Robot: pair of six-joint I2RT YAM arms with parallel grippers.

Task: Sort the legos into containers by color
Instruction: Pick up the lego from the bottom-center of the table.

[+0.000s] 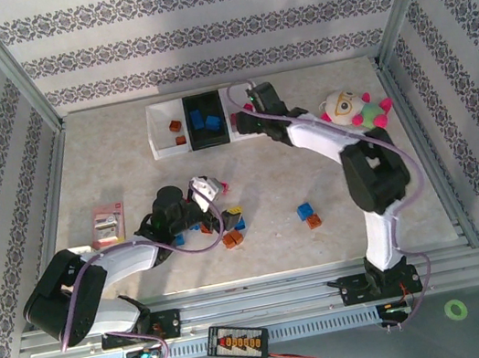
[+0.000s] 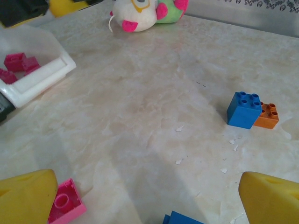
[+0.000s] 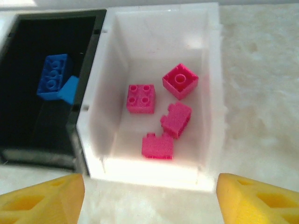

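Our right gripper hangs spread and empty over the white rectangular plastic bin at twelve o'clock, which gathers four magenta studded bricks; our left gripper gapes wide beside a pink studded brick at seven o'clock, likely its next pick.

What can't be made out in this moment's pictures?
Left wrist view: the pink brick is half hidden behind a yellow finger, and the blue brick is cut off by the bottom edge.
Top view: the loose bricks lie partly under the left arm and are too small to count.
Right wrist view: the black bin is cut off at the left edge, so part of its floor is unseen.
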